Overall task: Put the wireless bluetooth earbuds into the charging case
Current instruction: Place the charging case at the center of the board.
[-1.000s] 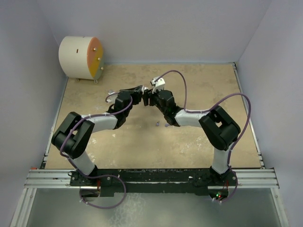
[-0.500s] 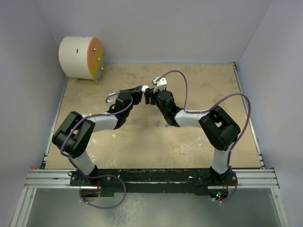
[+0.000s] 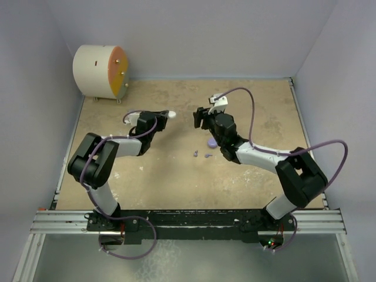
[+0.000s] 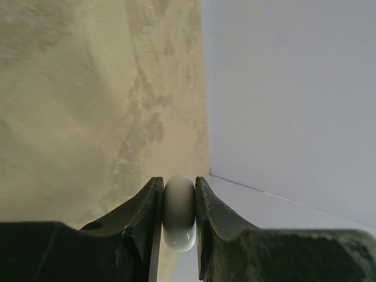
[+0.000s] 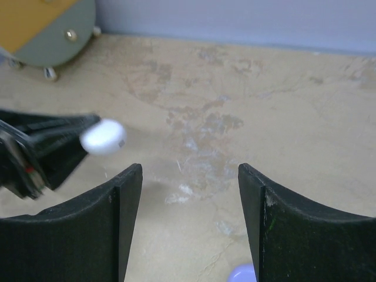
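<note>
Left gripper (image 4: 178,187): clenched edge-on around white half of charging case (image 4: 179,218); upper centre-left of top view.
Right gripper (image 5: 189,174): jaws spread, nothing between them; upper centre.
Lilac half of charging case (image 3: 211,143): flat on table (image 3: 264,117), mid-frame, just below right gripper.
Earbuds (image 3: 195,154): two tiny lilac pieces on table, lower left of lilac half, apart from both grippers.

I am seeing soft, even light coming from above, with only faint shadows lying on the table (image 3: 176,176). In the right wrist view the white case half (image 5: 103,136) is looking blurry.
</note>
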Tool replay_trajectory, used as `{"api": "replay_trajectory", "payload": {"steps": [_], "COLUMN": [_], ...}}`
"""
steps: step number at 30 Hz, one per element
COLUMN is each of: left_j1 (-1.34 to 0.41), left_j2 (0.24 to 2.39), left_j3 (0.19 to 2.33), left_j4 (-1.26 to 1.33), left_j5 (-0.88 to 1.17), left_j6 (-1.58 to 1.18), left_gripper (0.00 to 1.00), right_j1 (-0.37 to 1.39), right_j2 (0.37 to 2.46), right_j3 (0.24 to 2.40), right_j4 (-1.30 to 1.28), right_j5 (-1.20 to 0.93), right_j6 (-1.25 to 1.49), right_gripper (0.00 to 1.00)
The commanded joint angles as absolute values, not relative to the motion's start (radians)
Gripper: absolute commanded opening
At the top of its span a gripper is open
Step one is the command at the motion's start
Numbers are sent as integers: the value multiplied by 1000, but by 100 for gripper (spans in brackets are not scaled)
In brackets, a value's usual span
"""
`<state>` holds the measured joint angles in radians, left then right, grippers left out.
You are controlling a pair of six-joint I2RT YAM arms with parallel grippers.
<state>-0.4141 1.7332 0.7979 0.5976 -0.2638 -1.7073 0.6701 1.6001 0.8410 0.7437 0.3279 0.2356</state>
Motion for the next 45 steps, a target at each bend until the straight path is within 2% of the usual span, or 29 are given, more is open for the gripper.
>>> {"api": "replay_trajectory", "payload": {"steps": [1,7,21,27,33,36,38,45], "left_j1": [-386,-376,-358,-343,-330,-322,-316,-294], "left_j2": [1815,1901,2036,2067,2066,2054,2039,1901], "left_j3": [838,946,1108,1139,1141,1139,1132,1056], "left_j4": [605,545,455,446,429,408,392,372], "left_j5": [-197,-211,-232,-206,-205,-211,-219,-280], "left_j6": [-1546,-1399,-1269,-1252,-1245,-1238,-1232,-1206], "left_gripper": [0,0,0,15,44,55,59,60], "right_j1": [649,570,562,563,562,563,562,558], "right_j2": [1520,1504,1556,1568,1612,1641,1647,1651], "right_j3": [840,846,816,793,801,817,818,809], "right_j4": [741,618,399,356,307,288,285,301], "right_j5": [316,171,82,114,162,176,188,183], "right_j6": [226,251,368,410,427,435,441,448], "right_gripper": [69,70,73,75,77,78,78,79]}}
